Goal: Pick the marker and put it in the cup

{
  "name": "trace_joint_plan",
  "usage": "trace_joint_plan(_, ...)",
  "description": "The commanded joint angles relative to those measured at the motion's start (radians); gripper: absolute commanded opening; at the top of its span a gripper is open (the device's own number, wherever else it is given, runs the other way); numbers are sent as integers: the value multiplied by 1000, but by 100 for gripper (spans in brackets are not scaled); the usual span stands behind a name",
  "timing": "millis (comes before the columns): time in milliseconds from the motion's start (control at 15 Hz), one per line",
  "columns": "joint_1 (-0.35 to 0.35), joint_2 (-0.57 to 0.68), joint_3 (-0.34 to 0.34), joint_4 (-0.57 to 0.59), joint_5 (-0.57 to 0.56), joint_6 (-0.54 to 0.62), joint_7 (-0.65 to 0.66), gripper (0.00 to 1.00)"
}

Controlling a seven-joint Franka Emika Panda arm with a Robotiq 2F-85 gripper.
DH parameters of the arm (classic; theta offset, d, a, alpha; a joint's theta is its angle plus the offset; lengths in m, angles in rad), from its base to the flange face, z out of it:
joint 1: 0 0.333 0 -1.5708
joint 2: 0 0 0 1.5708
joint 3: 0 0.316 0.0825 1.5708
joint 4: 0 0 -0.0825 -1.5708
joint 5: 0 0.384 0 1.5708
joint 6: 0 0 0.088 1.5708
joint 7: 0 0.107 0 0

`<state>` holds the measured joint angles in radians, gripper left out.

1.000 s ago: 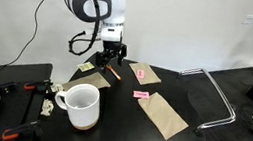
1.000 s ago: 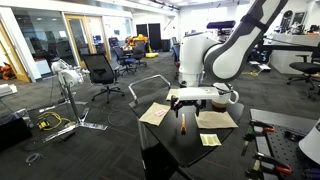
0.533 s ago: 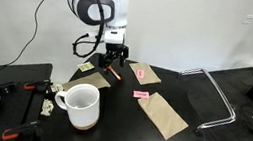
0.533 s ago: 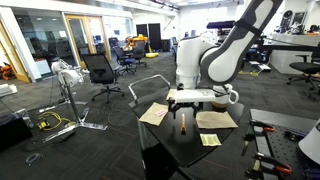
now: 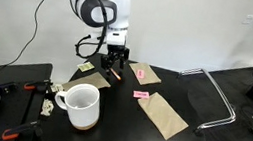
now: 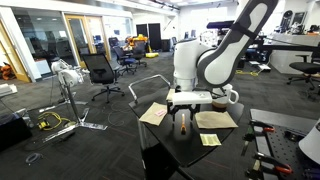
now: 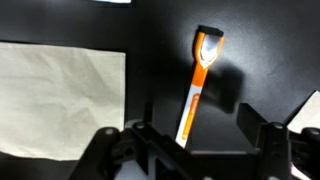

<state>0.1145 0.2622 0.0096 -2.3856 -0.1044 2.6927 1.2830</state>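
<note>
In the wrist view, a paper (image 7: 60,95) lies on the black table (image 7: 150,30), out to the left of the gripper (image 7: 196,135), with its edge near the finger on that side. The gripper hovers low with its jaws spread wide and nothing between the fingers (image 7: 142,142) but air and the marker (image 7: 198,85). The marker lies flat on the table. Its middle lies between the jaws and its tip points away and slightly to the right. No contact shows yet.

In an exterior view the cup (image 5: 81,102) stands upright, well apart from the gripper toward the table's near edge.

The likeliest trouble, as I judge it:
- **Grip on the end:** The jaws stand over about the marker's middle. A grip nearer the end could let the long free end droop or swing on the lift.
- **Slant to the jaws:** The marker lies a little aslant. One finger may touch first and roll or spin the thin stick out of the gap.
- **Height:** Too high a close would clip only its top and squirt it away. Too low would jam the tips on the table.
- **Sideways drift:** Drift to the left could catch the paper.
- **At the cup:** A tilted or dangling marker might strike the rim and fall outside, or nudge the cup.
</note>
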Motion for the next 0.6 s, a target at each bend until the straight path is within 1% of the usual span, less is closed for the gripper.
trace_joint_plan(0, 25, 21, -22, 23, 17, 12, -3, 54)
trace_joint_plan(67, 26, 24, -24, 26, 17, 11, -4, 45)
trace_joint_plan(133, 27, 26, -26, 27, 18, 11, -4, 38)
trace_joint_plan(200, 28, 28, -27, 29, 18, 10, -5, 30)
trace_joint_plan(333, 28, 25, -29, 30, 20, 10, -5, 16)
trace_joint_plan(400, 26, 21, -26, 29, 25, 8, -10, 8)
trace_joint_plan(467, 22, 13, -20, 26, 36, 4, -21, 2)
trace_joint_plan(533, 17, -3, -12, 18, 52, -3, -36, 0)
